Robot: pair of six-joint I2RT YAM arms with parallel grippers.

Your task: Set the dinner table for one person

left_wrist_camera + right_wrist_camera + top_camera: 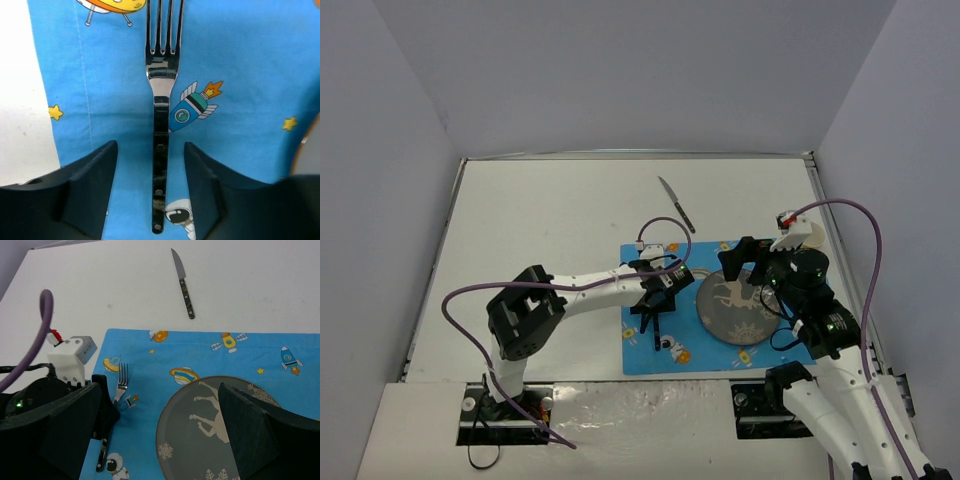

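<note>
L fingers (95, 185) parted astride black-handled steel fork (161, 85) on blue cloth mat (240, 75); R fingers (250, 425) wide open above grey round plate (200, 440).

Robot lab test cell, not a home: bare white dinner table (540, 220) w/ thin metal rim, boxed in by plain grey panels (620, 70) on 3 sides. Blue cartoon placemat (705, 360) is the only homely bit. Left arm (590, 288) & right arm (840, 390) are bolted at the table edge nearest it, w/ purple cables (46, 302) looping either side of it.
</note>
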